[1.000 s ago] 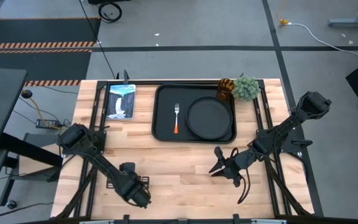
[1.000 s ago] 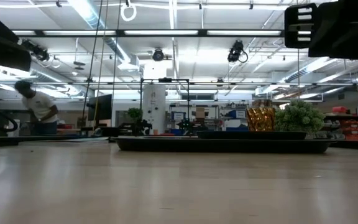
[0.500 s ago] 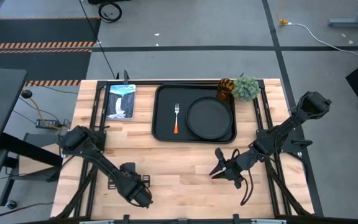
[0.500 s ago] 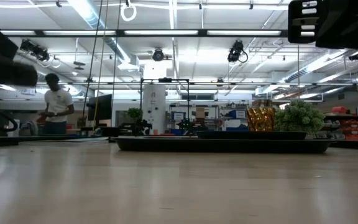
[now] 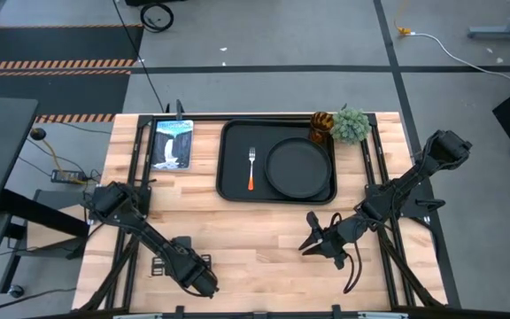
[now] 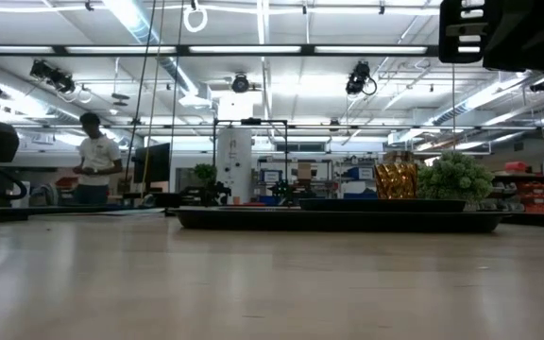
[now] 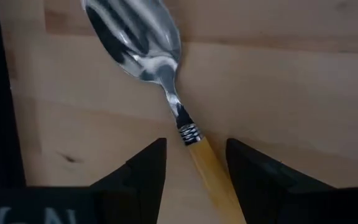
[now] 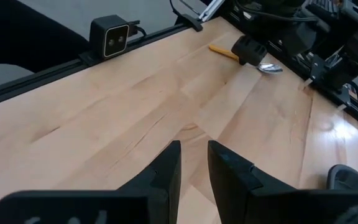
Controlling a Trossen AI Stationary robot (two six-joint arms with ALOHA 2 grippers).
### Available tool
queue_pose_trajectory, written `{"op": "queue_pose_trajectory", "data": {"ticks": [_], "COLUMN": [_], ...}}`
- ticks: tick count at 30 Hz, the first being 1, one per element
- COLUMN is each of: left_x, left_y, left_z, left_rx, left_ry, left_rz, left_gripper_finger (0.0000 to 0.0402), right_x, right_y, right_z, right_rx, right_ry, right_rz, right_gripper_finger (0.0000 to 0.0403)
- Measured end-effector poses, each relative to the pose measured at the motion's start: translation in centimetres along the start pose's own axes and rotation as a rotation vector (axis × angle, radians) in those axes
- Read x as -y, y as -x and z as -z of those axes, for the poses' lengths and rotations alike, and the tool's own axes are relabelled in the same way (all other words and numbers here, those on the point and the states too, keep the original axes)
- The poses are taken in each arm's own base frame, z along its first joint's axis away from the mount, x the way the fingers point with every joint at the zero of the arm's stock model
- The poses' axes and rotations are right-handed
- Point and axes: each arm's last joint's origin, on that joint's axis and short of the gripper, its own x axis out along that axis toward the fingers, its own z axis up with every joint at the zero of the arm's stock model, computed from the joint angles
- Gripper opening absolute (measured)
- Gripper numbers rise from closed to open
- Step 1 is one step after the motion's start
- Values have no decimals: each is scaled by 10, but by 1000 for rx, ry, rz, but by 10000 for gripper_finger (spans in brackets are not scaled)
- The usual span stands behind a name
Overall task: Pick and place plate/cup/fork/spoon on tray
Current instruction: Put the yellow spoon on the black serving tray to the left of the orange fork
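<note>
Pale wooden worktop (image 5: 255,230). Left end effector (image 7: 194,165) partly open, straddling the spoon (image 7: 160,81) handle, bowl just ahead. Best lowered squarely, pinching the yellow handle centrally before lifting toward the tray (image 5: 233,159).

— What do the arms look like from above?

— Both are dark, nearly black, built of slim straight links with chunky rounded joint housings. The left arm (image 5: 140,235) ends in a blocky wrist; the right arm (image 5: 397,199) has a bulky housing at its far end and thin black cables looping below its gripper.

— And the fingers?

— Matte black. The left gripper (image 7: 194,165) has two broad, wedge-shaped fingers with angled inner faces. The right gripper (image 8: 193,163) has narrower fingers, tapering to squared tips, rising from a flat black body.
</note>
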Motion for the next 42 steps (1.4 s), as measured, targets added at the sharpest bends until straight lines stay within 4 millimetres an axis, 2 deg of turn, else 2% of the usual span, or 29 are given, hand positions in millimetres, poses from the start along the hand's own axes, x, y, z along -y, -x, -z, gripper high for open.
{"op": "queue_pose_trajectory", "data": {"ticks": [8, 24, 37, 42], "left_x": [2, 9, -3, -4], "left_y": [0, 2, 0, 0], "left_z": [4, 13, 27, 27], "left_rx": [-29, -88, 14, 30], "left_ry": [-11, -80, -171, -170], "left_rz": [25, 146, 259, 268], "left_gripper_finger": [170, 109, 62, 60], "right_x": [0, -5, -5, -5], "right_y": [0, 1, 1, 1], "right_z": [0, -2, -2, -2], "right_rx": [0, 8, 8, 8], "right_ry": [0, 11, 20, 20], "right_rz": [0, -17, -17, -17], "right_gripper_finger": [86, 86, 86, 86]}}
